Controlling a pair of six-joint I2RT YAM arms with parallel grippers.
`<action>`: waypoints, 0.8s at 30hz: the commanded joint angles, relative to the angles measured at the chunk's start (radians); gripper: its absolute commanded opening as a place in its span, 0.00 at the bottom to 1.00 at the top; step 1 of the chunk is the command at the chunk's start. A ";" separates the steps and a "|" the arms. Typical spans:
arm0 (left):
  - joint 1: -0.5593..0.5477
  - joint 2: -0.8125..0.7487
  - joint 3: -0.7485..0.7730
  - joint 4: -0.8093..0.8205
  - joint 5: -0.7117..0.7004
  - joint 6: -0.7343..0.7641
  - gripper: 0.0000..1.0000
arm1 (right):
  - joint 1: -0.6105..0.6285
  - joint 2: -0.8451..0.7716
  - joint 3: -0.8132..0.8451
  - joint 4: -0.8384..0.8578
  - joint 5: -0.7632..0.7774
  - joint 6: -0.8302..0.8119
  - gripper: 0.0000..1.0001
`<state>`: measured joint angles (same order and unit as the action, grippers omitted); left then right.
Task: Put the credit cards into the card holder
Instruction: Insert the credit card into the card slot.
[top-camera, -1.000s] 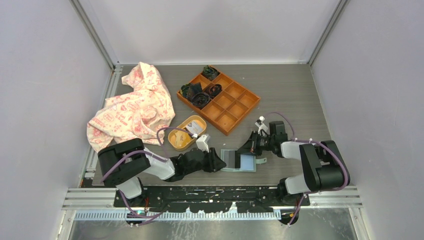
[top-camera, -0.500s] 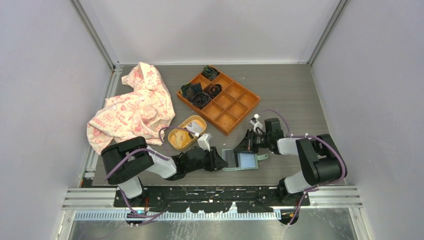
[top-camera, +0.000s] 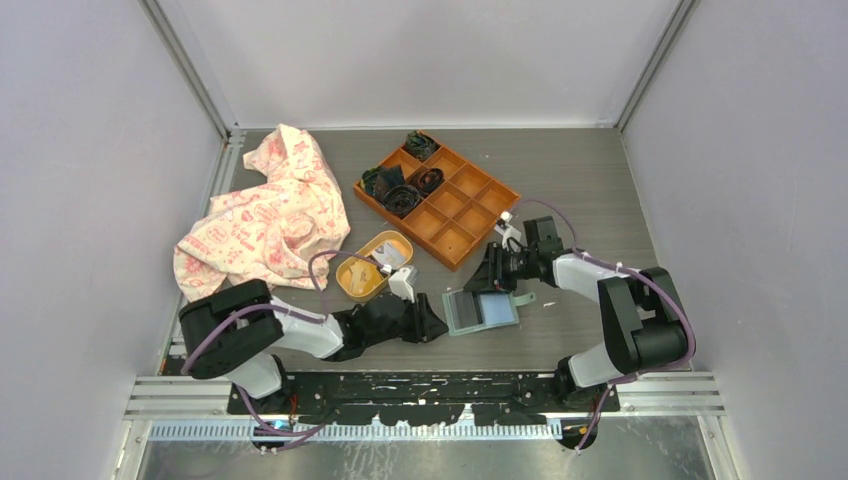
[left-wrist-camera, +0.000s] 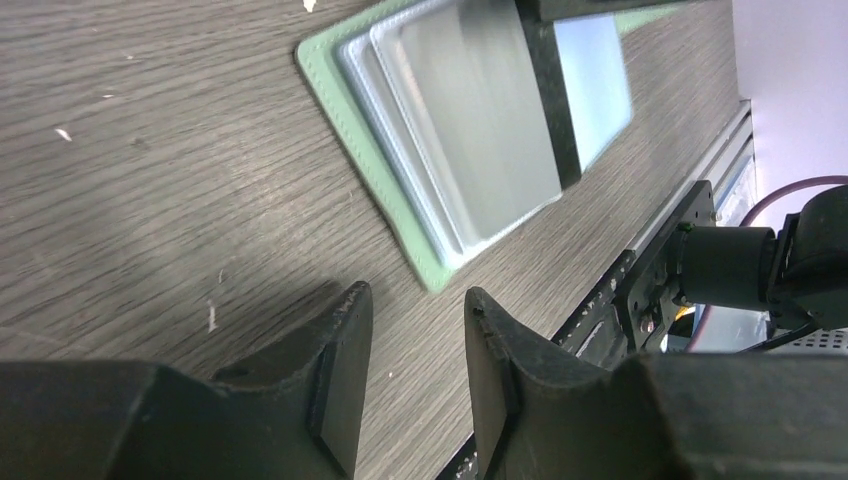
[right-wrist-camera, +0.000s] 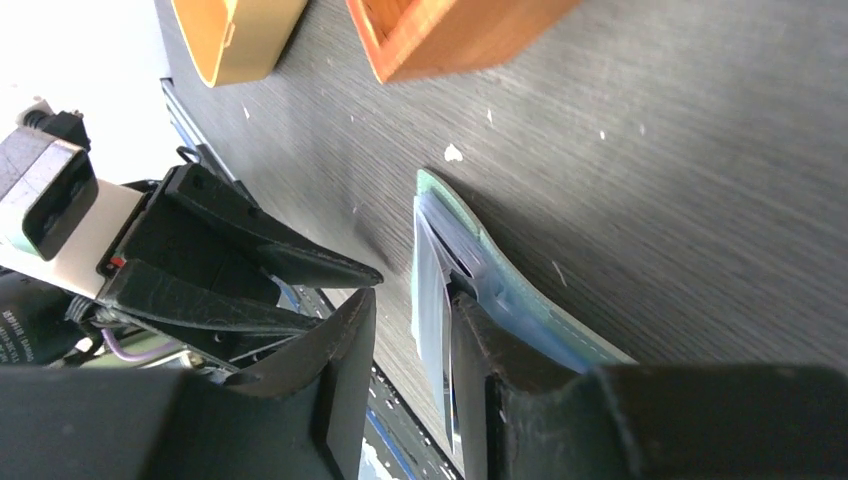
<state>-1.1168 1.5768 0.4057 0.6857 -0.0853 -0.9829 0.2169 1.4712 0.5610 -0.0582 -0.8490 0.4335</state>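
Left gripper: narrow, empty, just left of your sage-green folding wallet. Right gripper straddles its grey plastic card; grip unclear.

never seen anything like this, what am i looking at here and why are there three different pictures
It is a robot: a left arm and a right arm bolted at the near edge of a table. The wide picture comes from a fixed camera above and behind them. The other two come from a small camera on each wrist, so the black prongs in front are that arm's own fingers.

On the table lie an open green wallet with pale cards in it, a yellow dish, an orange tray and a patterned cloth.

The left end effector is open and empty, just short of the wallet's corner. The right end effector is at the wallet's far edge, which shows between its fingers. Whether it pinches it cannot be told.
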 joint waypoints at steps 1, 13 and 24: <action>0.006 -0.107 0.000 -0.099 -0.047 0.061 0.40 | 0.007 -0.010 0.151 -0.191 0.059 -0.136 0.40; 0.006 -0.223 -0.033 -0.169 -0.074 0.102 0.41 | 0.009 0.102 0.374 -0.521 0.154 -0.394 0.53; 0.005 -0.175 -0.029 -0.116 -0.036 0.096 0.40 | -0.008 0.115 0.445 -0.620 0.249 -0.469 0.57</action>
<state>-1.1168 1.3861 0.3737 0.5121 -0.1299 -0.9051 0.2195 1.6127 0.9607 -0.6331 -0.6342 0.0189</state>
